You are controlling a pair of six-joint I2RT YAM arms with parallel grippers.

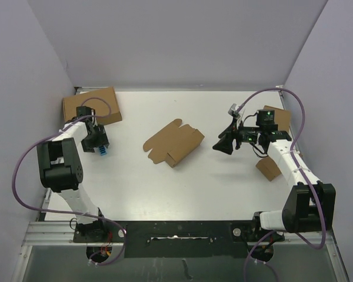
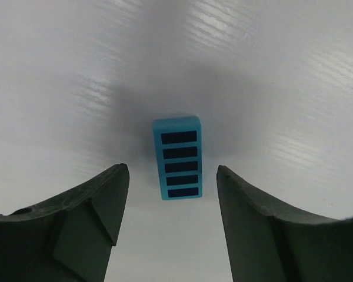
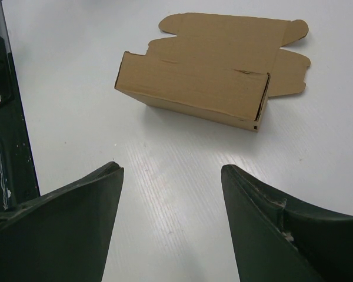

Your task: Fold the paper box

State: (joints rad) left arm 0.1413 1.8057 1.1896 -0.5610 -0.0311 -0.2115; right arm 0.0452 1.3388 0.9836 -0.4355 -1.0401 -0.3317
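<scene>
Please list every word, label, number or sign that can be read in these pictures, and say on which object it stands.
None can be read. The paper box is plain brown cardboard without print, and the blue block bears only five dark bars, no letters.

From above, my right forearm (image 1: pixel 282 158) hides part of the small closed brown cardboard box (image 1: pixel 268 170) at the bench's (image 1: pixel 165 194) right edge, and my wrist covers part of a second brown box (image 1: pixel 280 116). My left pincer (image 2: pixel 172 173) overlaps the small blue ribbed block (image 1: pixel 102 151). Both wrist views cut off my fingers (image 3: pixel 65 229) at the bottom edge. The near wall of the half-folded brown cardboard paper box (image 3: pixel 194 88) hides its inside.
</scene>
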